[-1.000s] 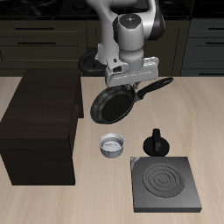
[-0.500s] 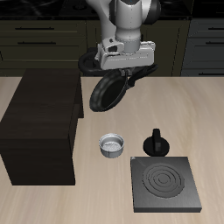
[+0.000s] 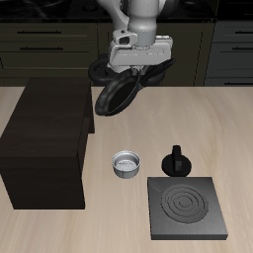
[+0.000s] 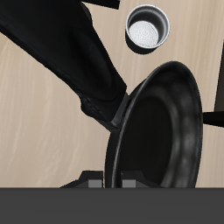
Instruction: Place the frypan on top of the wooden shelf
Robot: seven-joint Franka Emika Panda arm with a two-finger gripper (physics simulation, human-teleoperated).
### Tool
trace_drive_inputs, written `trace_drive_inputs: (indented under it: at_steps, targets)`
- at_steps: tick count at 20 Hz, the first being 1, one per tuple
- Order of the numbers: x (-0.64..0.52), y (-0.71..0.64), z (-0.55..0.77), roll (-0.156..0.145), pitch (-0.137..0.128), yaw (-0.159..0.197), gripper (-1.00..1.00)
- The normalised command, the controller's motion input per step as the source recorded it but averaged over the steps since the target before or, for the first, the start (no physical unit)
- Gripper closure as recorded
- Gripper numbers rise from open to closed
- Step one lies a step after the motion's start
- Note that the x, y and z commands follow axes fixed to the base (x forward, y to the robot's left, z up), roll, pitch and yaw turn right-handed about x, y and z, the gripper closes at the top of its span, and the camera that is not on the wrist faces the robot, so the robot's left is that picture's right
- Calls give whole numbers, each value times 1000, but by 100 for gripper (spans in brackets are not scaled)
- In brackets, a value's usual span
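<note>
My gripper [image 3: 138, 71] is shut on the rim of the black frypan [image 3: 118, 93] and holds it high in the air, tilted steeply on its side, beside the upper back corner of the wooden shelf [image 3: 49, 138]. The pan hangs above the table, not over the shelf top. In the wrist view the frypan [image 4: 162, 122] fills much of the frame, its rim and inside facing me, with its handle running off toward the frame's upper left. The shelf is a large dark boxy block with a flat top.
A small grey metal bowl [image 3: 126, 163] sits on the table below the pan; it also shows in the wrist view [image 4: 146, 28]. A black stove plate [image 3: 186, 207] with rings lies near the front edge, with a small black knobbed object [image 3: 177, 161] behind it.
My gripper has risen and moved toward the shelf and farther back, carrying the frypan. The pan has tilted more steeply onto its side.
</note>
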Motion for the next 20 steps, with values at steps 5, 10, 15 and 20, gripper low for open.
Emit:
trace_drive_inputs:
  at_steps: [5, 10, 15, 20]
  targets:
    - [-60, -50, 310, -18, -48, -2, 100]
    - [-49, -7, 190, -9, -19, -4, 100]
    - [-97, -8, 202, 8, -13, -14, 100]
    - [-85, -31, 195, -5, -31, -6, 100]
